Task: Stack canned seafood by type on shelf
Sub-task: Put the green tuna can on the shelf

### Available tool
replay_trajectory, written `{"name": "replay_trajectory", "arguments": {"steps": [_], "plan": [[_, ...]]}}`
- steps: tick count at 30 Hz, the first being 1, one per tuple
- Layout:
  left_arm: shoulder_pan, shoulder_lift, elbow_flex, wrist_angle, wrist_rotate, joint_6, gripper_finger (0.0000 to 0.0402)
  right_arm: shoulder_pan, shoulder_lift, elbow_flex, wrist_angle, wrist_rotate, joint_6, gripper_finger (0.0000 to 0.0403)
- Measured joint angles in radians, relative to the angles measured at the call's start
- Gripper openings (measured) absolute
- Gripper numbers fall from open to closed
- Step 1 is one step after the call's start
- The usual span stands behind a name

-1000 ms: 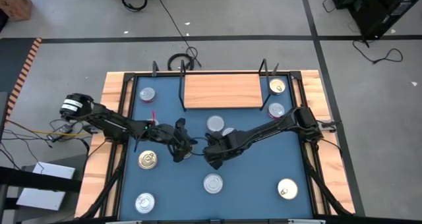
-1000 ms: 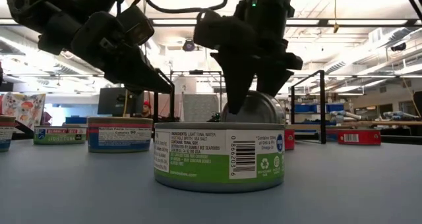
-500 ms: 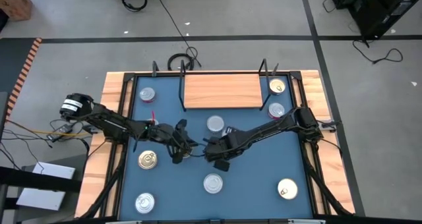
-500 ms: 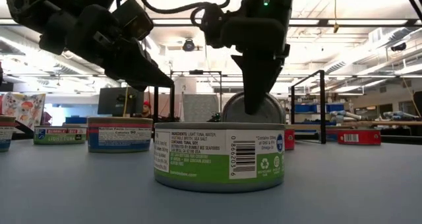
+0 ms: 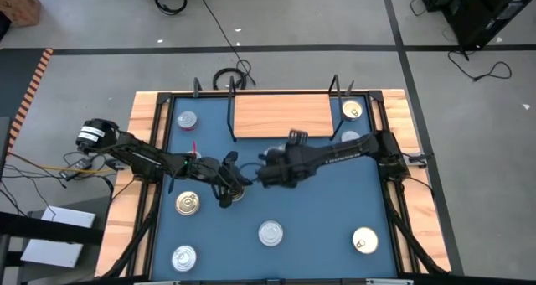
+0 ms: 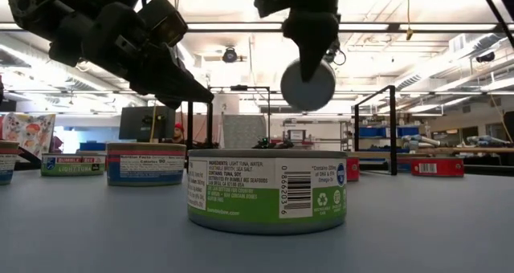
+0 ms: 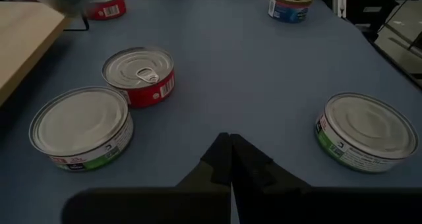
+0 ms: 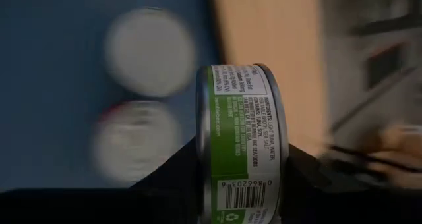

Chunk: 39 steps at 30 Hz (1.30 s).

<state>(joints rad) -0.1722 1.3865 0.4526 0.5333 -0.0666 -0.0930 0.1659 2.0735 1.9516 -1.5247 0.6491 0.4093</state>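
My right gripper (image 5: pixel 270 174) hangs above the table's middle, near the shelf's (image 5: pixel 282 116) front edge, shut on a green-labelled tin (image 8: pixel 242 141). The tin shows as a round disc (image 6: pixel 308 85) in the low view. Below it, a silver-lidded tin (image 7: pixel 82 126) and a red-sided tin (image 7: pixel 140 75) rest on their bases on the blue table. Another green-labelled tin (image 6: pixel 267 189) stands nearest the low camera. My left gripper (image 7: pixel 229 155) is shut, holds nothing, and hovers left of centre (image 5: pixel 236 185). My right gripper pinches the green-labelled tin across its two flat ends, one finger (image 8: pixel 188 168) on each round face (image 6: pixel 310 92). The fingers come from above, slanting down. The tin is lifted clear of the table and stands on edge, its labelled side wall (image 8: pixel 241 118) toward the wrist camera.
More tins stand on the table: far left (image 5: pixel 186 119), left (image 5: pixel 188 203), near left (image 5: pixel 183 256), near middle (image 5: pixel 270 232), near right (image 5: pixel 364 240), and two at the far right (image 5: pixel 353 110). The shelf's black wire uprights (image 5: pixel 335 88) rise at its ends.
My right gripper shut on the green-labelled tin as it stood on the table, then rose and went toward the shelf, rolling its wrist. The tin has come off the table, still on its edge.
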Motion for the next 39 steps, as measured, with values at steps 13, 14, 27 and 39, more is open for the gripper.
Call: {"name": "replay_trajectory", "arguments": {"steps": [13,14,27,39], "plan": [[0.0,0.0,0.0,0.0,0.0,0.01,0.0003,-0.29,0.0,-0.094,0.085,0.351,-0.395,0.0143],[0.0,0.0,0.0,0.0,0.0,0.01,0.0003,-0.316,0.0,-0.112,0.106,0.346,-0.415,0.0143],[0.0,0.0,0.0,0.0,0.0,0.01,0.0003,-0.513,0.001,-0.337,0.411,0.235,-0.602,0.0143],[0.0,0.0,0.0,0.0,0.0,0.01,0.0003,-0.561,0.0,-0.345,0.413,0.138,-0.597,0.0161]]}}
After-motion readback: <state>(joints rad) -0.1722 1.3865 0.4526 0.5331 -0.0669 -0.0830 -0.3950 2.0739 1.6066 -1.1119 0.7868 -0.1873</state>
